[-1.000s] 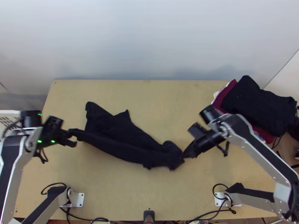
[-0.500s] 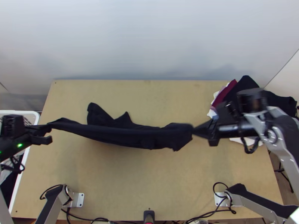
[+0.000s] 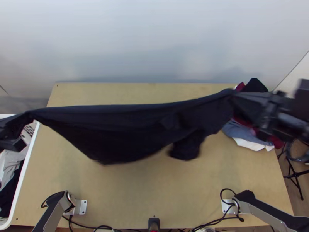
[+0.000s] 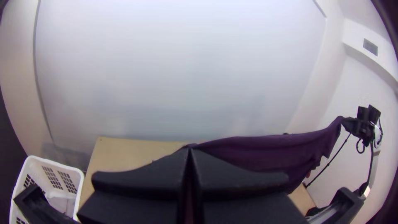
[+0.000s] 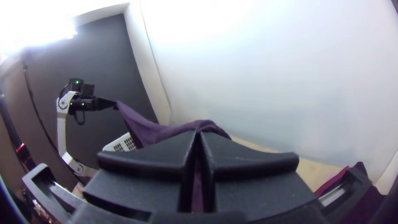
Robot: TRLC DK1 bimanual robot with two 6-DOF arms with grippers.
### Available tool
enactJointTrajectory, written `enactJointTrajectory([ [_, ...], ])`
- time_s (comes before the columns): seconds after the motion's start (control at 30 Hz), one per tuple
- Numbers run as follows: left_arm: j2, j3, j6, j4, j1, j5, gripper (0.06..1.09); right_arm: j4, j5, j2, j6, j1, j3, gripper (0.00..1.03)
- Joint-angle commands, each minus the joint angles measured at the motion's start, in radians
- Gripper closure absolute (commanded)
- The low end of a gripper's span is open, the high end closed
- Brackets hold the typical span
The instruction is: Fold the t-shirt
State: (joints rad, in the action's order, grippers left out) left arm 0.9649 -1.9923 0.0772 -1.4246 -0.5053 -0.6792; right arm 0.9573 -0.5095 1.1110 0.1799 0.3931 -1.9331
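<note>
In the top view the black t-shirt (image 3: pixel 123 127) is stretched between both grippers above the table, its middle hanging in a slack drape. My left gripper (image 3: pixel 24 118), at the left edge, is shut on one end; my right gripper (image 3: pixel 247 98), at the right, is shut on the other. The left wrist view has the left gripper (image 4: pixel 190 151) closed on the cloth, with the t-shirt (image 4: pixel 265 153) running off to the other arm. In the right wrist view the right gripper (image 5: pixel 198 135) is closed on the t-shirt (image 5: pixel 145 128).
A pile of folded clothes (image 3: pixel 241 135) lies at the table's right edge. A white basket (image 3: pixel 19 181) with clothes stands along the left edge. Bare wood of the table (image 3: pixel 154 193) shows toward the near side.
Both grippers have moved apart, left one leftward and right one rightward and up the picture. The t-shirt has come off the table and is stretched wider.
</note>
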Motion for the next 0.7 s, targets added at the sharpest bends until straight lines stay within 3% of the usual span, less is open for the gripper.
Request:
enactJointTrajectory([
  [0.0,-0.031,-0.234,-0.129,-0.025,0.039,-0.022,1.05,-0.023,0.057,-0.074,0.064,-0.042,-0.116,0.99],
  [0.2,-0.13,-0.207,-0.188,-0.025,0.131,-0.017,1.05,0.011,0.032,-0.211,0.067,-0.057,0.036,1.0],
  [0.4,-0.195,-0.186,-0.237,-0.017,0.26,0.041,1.05,0.047,0.017,-0.286,0.07,-0.068,0.057,1.0],
  [0.67,-0.242,-0.188,-0.243,0.003,0.326,0.121,1.05,0.044,-0.086,-0.33,0.147,-0.152,0.037,1.0],
])
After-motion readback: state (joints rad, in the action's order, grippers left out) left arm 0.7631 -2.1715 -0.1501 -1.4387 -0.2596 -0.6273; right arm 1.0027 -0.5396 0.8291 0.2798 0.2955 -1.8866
